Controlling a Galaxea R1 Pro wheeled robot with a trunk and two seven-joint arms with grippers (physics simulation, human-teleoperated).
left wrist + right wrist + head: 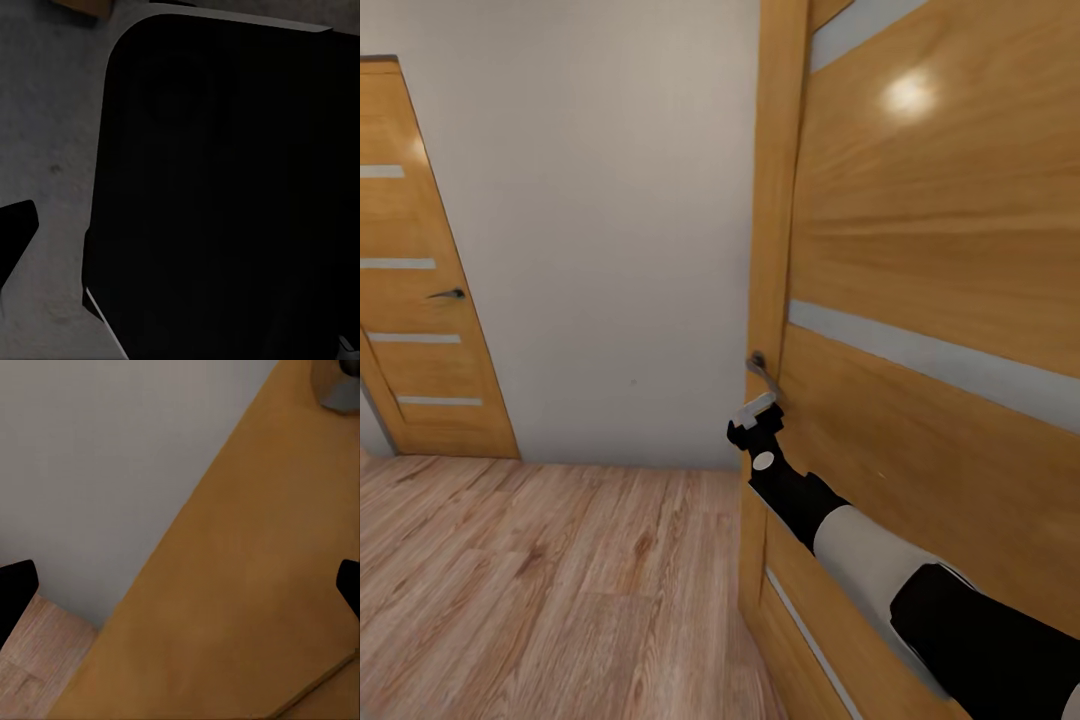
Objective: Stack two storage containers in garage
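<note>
The right gripper (pixel 757 412) is up at the door handle (pixel 762 372), which sits just above and beyond its fingertips on the wooden door (pixel 920 240). The risk from here, as I judge it: the fingers slide off that slim lever, or the arm shoves the door against its frame (pixel 772 200) and jams.

In the right wrist view the two dark fingertips (pixel 15 592) sit wide apart with door panel between them, so the jaws are spread, holding nothing; whether they touch the handle I cannot tell.

The left gripper's state I can't make out. No storage containers in sight; this is wood floor (pixel 540 580) and a second door (pixel 420 290) well off to the left.
</note>
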